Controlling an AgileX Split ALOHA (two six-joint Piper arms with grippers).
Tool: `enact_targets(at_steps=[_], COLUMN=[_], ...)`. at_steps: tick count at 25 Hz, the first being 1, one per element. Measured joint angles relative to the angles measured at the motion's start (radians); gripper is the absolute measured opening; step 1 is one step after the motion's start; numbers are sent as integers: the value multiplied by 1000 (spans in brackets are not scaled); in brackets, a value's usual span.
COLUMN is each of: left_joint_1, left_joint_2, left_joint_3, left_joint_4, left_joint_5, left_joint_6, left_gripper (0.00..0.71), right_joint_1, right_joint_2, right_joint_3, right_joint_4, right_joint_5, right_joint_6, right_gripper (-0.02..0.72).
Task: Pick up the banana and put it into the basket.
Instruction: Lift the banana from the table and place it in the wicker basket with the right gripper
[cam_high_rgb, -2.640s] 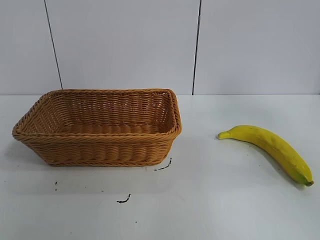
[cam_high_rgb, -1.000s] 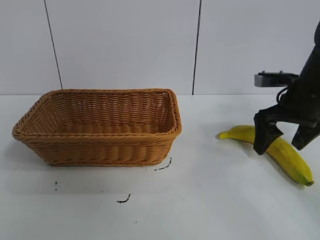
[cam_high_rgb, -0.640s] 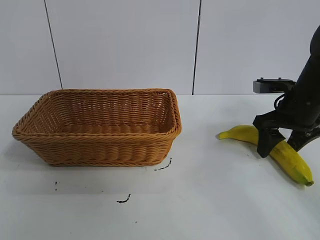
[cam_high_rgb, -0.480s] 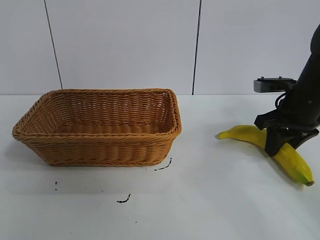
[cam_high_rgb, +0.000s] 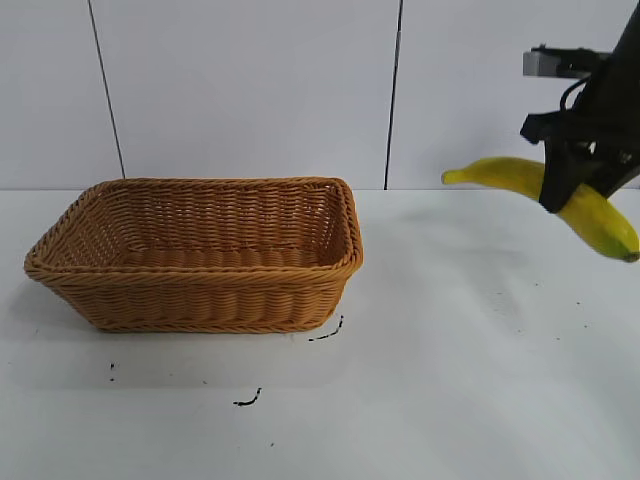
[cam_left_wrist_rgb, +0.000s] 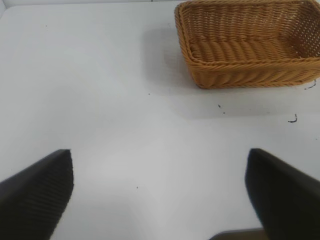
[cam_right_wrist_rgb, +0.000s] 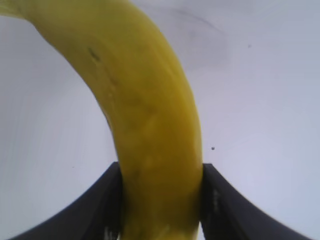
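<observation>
My right gripper (cam_high_rgb: 572, 190) is shut on the middle of the yellow banana (cam_high_rgb: 500, 172) and holds it in the air at the far right, well above the table. In the right wrist view the banana (cam_right_wrist_rgb: 145, 115) sits clamped between both black fingers (cam_right_wrist_rgb: 95, 210). The orange-brown wicker basket (cam_high_rgb: 200, 300) stands empty at the left of the table, well apart from the banana; it also shows in the left wrist view (cam_left_wrist_rgb: 250, 75). My left gripper (cam_left_wrist_rgb: 160, 195) is open and empty above bare table, some way from the basket.
The white table (cam_high_rgb: 450, 400) carries a few small black marks (cam_high_rgb: 247, 400) in front of the basket. A white panelled wall (cam_high_rgb: 250, 90) stands behind.
My right gripper came down over the banana, closed on its middle and lifted it off the table. The basket has not moved.
</observation>
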Motion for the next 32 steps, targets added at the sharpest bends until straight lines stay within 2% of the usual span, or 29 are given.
enact_targets(at_steps=[4, 8, 13, 17, 20, 22, 24, 29, 32], left_joint_1=[0, 0, 0, 0, 0, 0, 0, 0, 0], left_joint_2=[0, 0, 0, 0, 0, 0, 0, 0, 0], left_joint_3=[0, 0, 0, 0, 0, 0, 0, 0, 0], left_joint_4=[0, 0, 0, 0, 0, 0, 0, 0, 0], left_joint_5=[0, 0, 0, 0, 0, 1, 0, 0, 0], left_joint_6=[0, 0, 0, 0, 0, 0, 0, 0, 0], left_gripper=[693, 693, 693, 693, 693, 693, 693, 693, 693], right_joint_1=[118, 242, 395, 492, 546, 563, 571, 571, 571], right_joint_2=[0, 0, 9, 57, 123, 176, 228, 340, 365], right_joint_3=[-58, -86, -89, -89, -89, -89, -89, -89, -89], right_joint_4=[-35, -62, -95, -95, -139, -181, -222, -320, -335], right_joint_5=[6, -65, -263, -428, -557, -615, -648, -654, -656], right_joint_6=[0, -2, -60, -90, -96, -97, -83, -23, 18], right_gripper=[291, 291, 291, 291, 291, 291, 291, 291, 291])
